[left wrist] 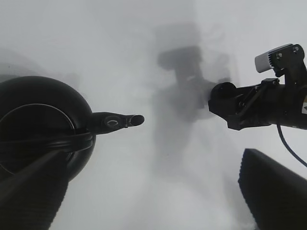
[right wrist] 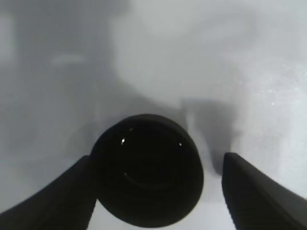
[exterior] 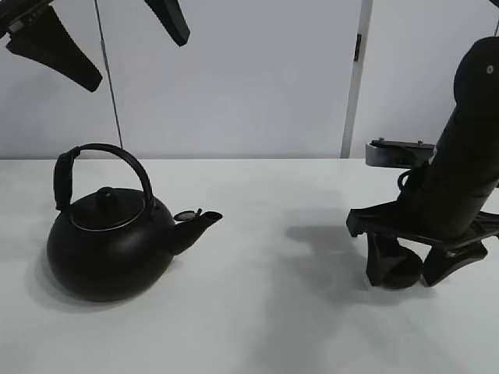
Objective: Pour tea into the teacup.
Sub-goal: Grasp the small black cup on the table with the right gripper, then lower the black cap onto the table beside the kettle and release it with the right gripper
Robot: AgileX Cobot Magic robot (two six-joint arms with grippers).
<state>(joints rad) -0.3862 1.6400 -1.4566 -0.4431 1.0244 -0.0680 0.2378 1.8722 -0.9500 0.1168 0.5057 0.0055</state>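
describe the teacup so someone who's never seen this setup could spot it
On the white table, the big black kettle sits at the left and the right claw reaches down at the right. The teacup stands between that claw's fingers. It is a small, low, round black cup with no handle or spout, far smaller than the kettle.

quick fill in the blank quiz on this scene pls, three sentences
1. The large round black kettle with arched handle has its lid ____.
2. The right gripper has its open fingers either side of the small matte black ____.
3. The left gripper hangs open above the kettle, holding ____.
Missing words: on; teacup; nothing.
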